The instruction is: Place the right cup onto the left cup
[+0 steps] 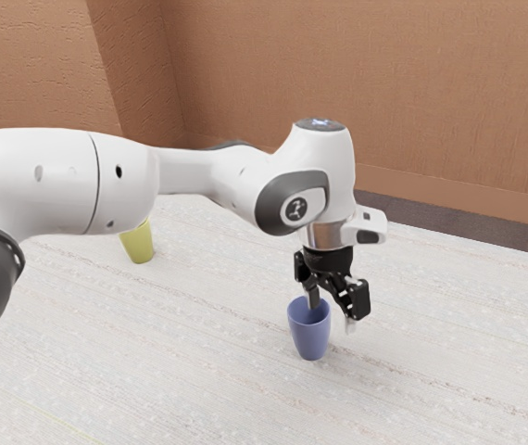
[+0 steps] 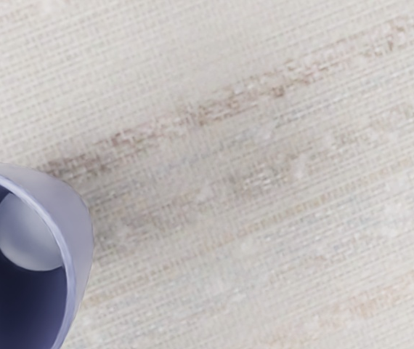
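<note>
My gripper (image 1: 332,312) stands open at the blue cup (image 1: 309,332) in the exterior view. One finger reaches down at the cup's mouth; whether its tip is inside the rim or just above it, I cannot tell. The other finger is outside the cup, toward the exterior view's right. The blue cup is upright on the table, and the wrist view looks down into its mouth, with the cup (image 2: 80,233) cut off by the picture's edge. A yellow-green cup (image 1: 138,243) stands farther toward the exterior view's left, its top partly hidden behind the arm.
The pale, streaked table (image 1: 199,371) carries both cups. Beyond its far edge are a dark floor strip and a brown wall. The arm stretches above the table, passing over the yellow-green cup's side.
</note>
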{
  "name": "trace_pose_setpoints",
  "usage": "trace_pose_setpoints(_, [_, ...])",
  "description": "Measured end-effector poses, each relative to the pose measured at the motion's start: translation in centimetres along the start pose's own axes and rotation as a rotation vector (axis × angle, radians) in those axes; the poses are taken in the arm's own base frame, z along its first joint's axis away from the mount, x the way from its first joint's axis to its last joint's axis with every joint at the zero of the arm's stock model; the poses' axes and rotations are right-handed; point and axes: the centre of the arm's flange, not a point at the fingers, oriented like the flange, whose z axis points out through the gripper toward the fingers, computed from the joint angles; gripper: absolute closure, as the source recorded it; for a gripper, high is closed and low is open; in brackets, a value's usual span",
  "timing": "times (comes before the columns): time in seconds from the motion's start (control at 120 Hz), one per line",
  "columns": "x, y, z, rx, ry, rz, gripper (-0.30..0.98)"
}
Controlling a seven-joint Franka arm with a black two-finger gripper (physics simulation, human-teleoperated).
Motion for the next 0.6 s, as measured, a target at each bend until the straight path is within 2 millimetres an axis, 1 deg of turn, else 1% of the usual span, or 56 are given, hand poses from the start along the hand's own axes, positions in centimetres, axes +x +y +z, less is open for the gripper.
trace_pose_setpoints(0.333, [1.5,-1.3,2.4,0.012,-0.015,-0.024,0.04])
trace_pose_setpoints(0.475, [1.9,-2.5,4.0,0.016,-0.033,-0.043,0.05])
trace_pose_setpoints(0.542, [2.2,-3.3,4.5,0.02,-0.035,-0.056,0.05])
trace_pose_setpoints(0.6, [2.4,-3.7,5.0,0.022,-0.039,-0.062,0.07])
